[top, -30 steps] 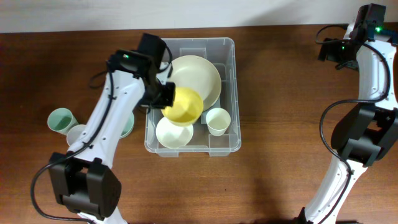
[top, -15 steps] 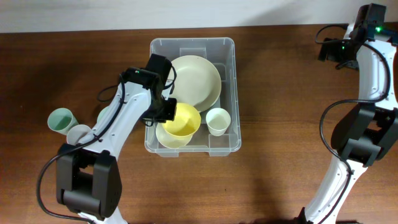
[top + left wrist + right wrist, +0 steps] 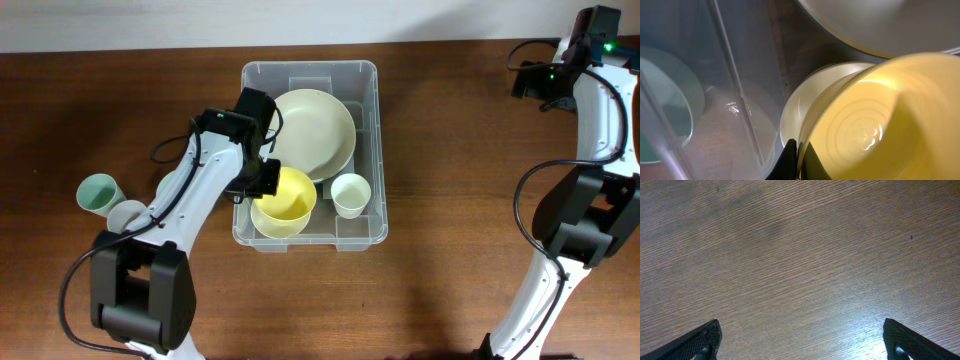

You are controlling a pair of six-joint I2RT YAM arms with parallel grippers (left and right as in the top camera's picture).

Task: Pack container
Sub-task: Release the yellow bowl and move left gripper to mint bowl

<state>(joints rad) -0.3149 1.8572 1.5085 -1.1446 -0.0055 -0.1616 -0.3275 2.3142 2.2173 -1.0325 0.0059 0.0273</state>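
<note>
The container (image 3: 378,150) is a clear bin in the middle of the table. Inside it are a large cream bowl (image 3: 315,130), a small cream cup (image 3: 349,195) and a yellow bowl (image 3: 285,195) that rests in a smaller cream bowl (image 3: 266,226). My left gripper (image 3: 262,180) is shut on the yellow bowl's left rim. In the left wrist view the black fingers (image 3: 790,160) pinch the rim of the yellow bowl (image 3: 880,120), with the cream bowl (image 3: 802,100) under it. My right gripper (image 3: 800,329) stands open over bare wood at the far right.
Left of the bin stand a teal cup (image 3: 97,192) and a pale cup (image 3: 125,215), with a teal bowl (image 3: 168,186) partly hidden under my left arm. That teal bowl (image 3: 665,100) shows through the bin's wall (image 3: 735,85).
My left gripper has carried the yellow bowl down and toward the bin's front left, onto the smaller cream bowl. The right arm has not moved.
</note>
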